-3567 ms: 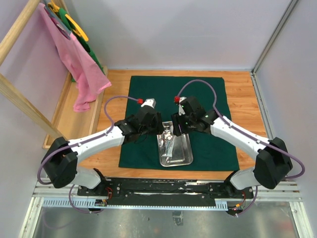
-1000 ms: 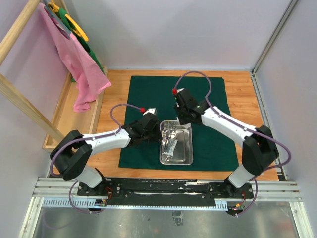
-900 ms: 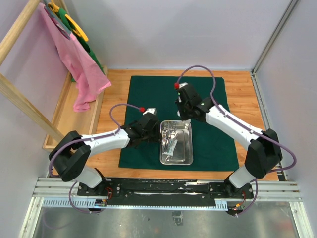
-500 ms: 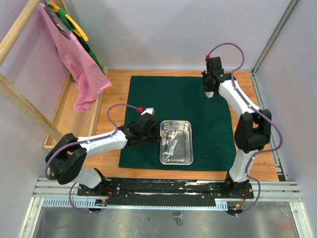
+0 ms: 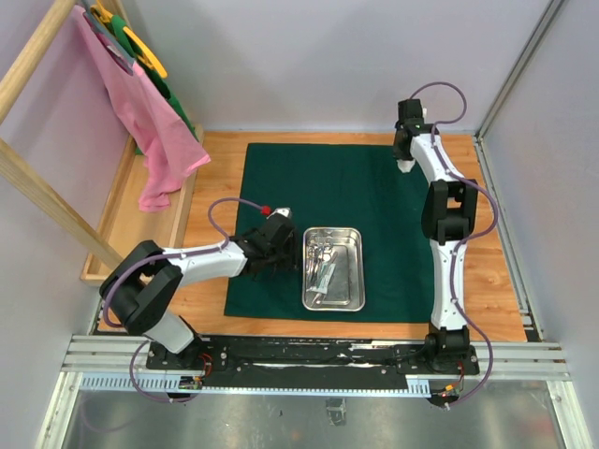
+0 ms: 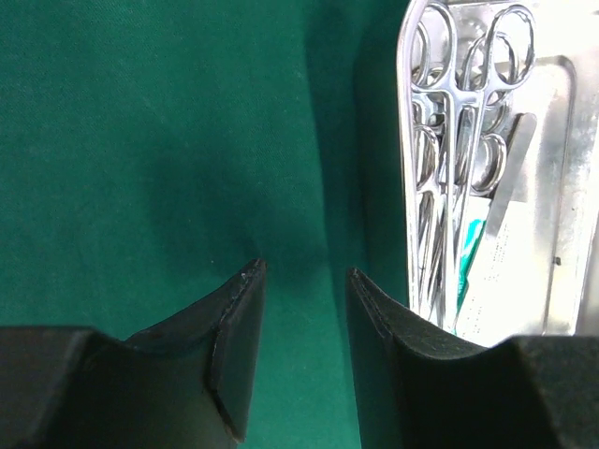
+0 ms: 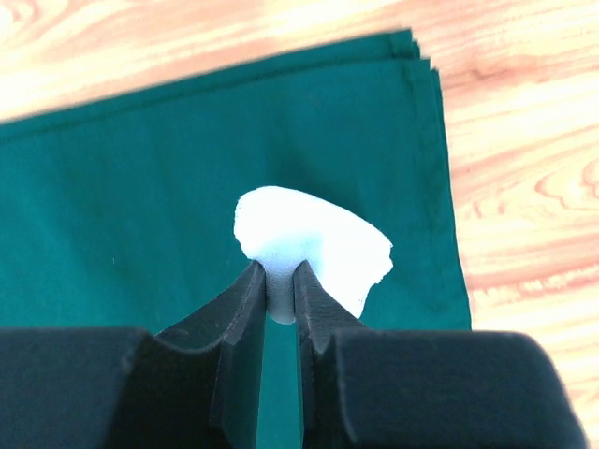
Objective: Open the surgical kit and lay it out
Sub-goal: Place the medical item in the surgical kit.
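- Because the cloth wrap point(image 5: 318, 187) lies unfolded and flat on the wooden table point(image 5: 491, 271), it can serve as the field on which the kit's pieces are spread.
- The steel tray point(image 5: 348, 281) sits on the near middle of the cloth. The ring-handled forceps point(image 6: 457, 140) and a small packet point(image 6: 491, 234) lie lengthwise inside it, so I judge that these are not yet laid out.
- The right gripper point(image 7: 279, 281) is clamped on the white gauze wad point(image 7: 318, 238), with its jaws nearly together and the soft wad bulging past the tips.
- It hangs over the cloth's far right corner, well apart from the tray, likely so that the gauze gets its own spot away from the steel.
- The left gripper point(image 6: 304, 281) has its jaws apart and holds nothing. It is low over bare cloth just beside the tray's left wall, probably placed to steady the tray or to reach the instruments.
- One risk is that the light wad clings to a finger when the jaws part.
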Action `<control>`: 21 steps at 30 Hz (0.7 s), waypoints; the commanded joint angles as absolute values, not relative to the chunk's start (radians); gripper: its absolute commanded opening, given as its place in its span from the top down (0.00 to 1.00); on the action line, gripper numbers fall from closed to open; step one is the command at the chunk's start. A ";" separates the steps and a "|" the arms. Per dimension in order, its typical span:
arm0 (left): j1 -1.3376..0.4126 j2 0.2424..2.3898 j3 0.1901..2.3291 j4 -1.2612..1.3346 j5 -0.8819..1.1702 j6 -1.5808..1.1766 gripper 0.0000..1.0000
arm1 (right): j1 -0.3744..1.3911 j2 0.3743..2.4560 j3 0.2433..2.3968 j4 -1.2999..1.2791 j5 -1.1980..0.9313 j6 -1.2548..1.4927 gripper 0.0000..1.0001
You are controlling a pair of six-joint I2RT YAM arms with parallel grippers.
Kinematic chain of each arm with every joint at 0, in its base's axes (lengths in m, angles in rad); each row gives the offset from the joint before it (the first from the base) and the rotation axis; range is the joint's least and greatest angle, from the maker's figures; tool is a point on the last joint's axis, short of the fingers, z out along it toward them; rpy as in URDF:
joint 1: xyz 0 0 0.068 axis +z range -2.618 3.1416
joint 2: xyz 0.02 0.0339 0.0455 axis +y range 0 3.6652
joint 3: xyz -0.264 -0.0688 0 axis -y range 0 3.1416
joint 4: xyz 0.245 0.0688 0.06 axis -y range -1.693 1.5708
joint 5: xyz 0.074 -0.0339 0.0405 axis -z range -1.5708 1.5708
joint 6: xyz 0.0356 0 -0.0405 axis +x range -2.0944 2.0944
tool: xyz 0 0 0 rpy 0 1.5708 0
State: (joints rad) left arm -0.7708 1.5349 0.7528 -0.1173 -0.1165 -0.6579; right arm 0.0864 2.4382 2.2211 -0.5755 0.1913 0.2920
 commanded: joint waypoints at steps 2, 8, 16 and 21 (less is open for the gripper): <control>-0.744 1.566 0.778 -0.071 -0.069 -0.637 0.56 | 0.046 2.515 2.338 -0.605 0.214 0.396 0.94; -0.723 1.576 0.772 -0.053 -0.050 -0.635 0.56 | 0.037 2.568 2.340 -0.591 0.189 0.419 0.65; -0.719 1.595 0.779 -0.045 -0.044 -0.635 0.56 | 0.031 2.557 2.317 -0.566 0.149 0.400 0.31; -0.719 1.596 0.785 -0.055 -0.050 -0.635 0.56 | 0.036 2.430 2.195 -0.444 0.097 0.348 0.27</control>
State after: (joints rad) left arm -0.7238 1.5814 0.7628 -0.0597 -0.0536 -0.6506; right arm 0.0456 2.5347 2.2715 -0.5205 0.1425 0.3904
